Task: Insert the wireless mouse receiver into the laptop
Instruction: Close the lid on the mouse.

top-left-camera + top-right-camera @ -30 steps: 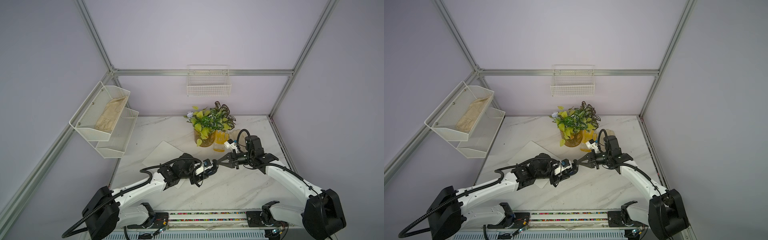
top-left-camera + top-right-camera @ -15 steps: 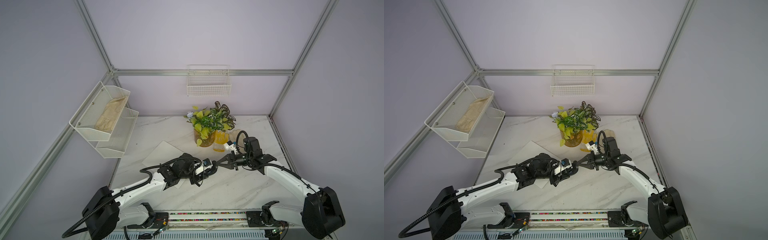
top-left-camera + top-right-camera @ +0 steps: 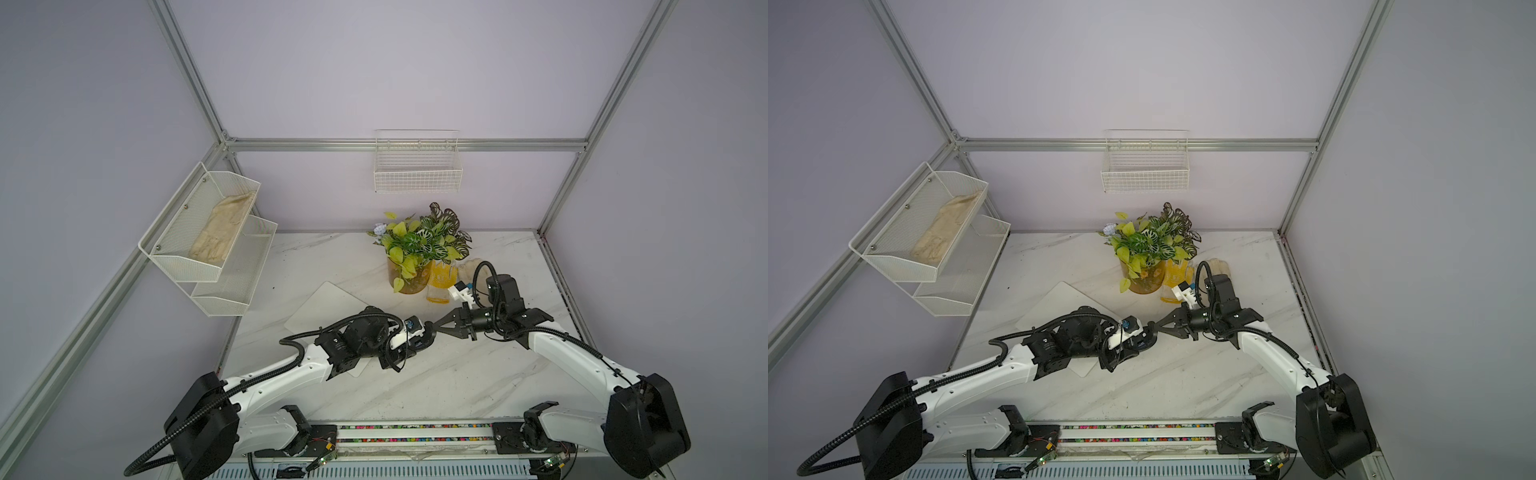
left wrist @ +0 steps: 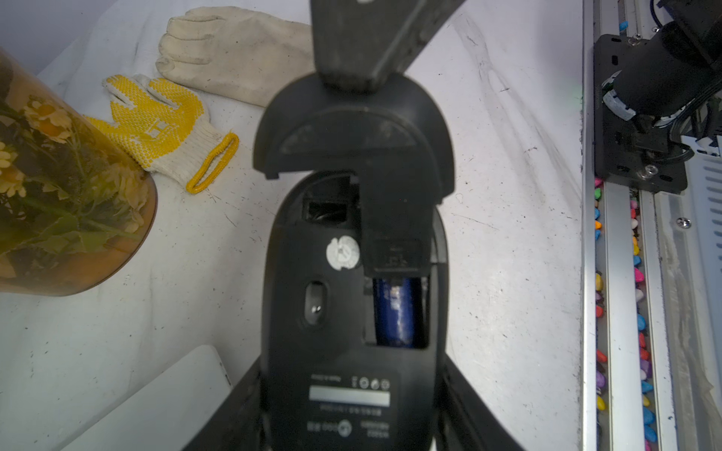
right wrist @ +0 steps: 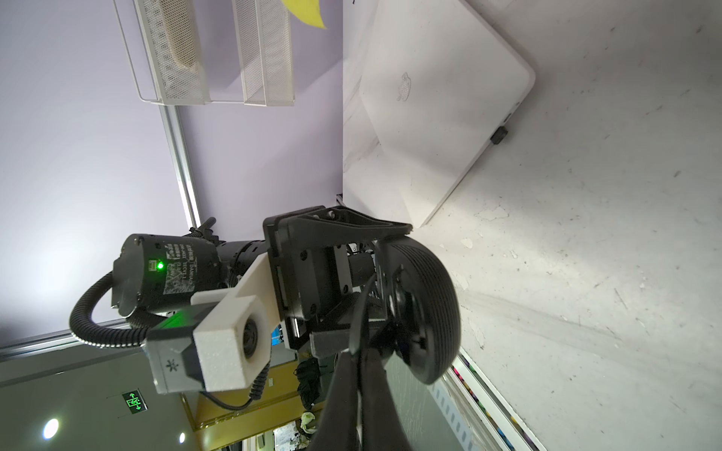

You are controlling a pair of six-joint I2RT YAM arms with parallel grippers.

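Holding the black oval plastic mouse (image 4: 293, 339) belly-up between my half-spread left fingers (image 4: 234, 408), my right fingers (image 4: 351, 43) pinched on its black battery lid (image 4: 351, 152), I judge the tiny dark receiver (image 5: 499, 136) already sits plugged at the thin white laptop (image 5: 429, 117) edge, upper right of the right wrist view, so next the lid must be lined up and pressed closed.

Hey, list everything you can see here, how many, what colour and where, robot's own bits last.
laptop: one, white, closed, on the table
wireless mouse receiver: one, black, at the laptop's side edge
mouse: one, black, underside up
battery cover: one, black, partly over the mouse
battery: one, blue, in the mouse's open bay
plant: one, green, amber vase, table's back
shelf: one, white, two-tier, side wall
wire basket: one, white, back wall
yellow-dotted glove: one, beside the vase
cream glove: one, beside it
second cream glove: one, in the shelf
left gripper: black, holds the mouse
right gripper: black, shut on the battery cover
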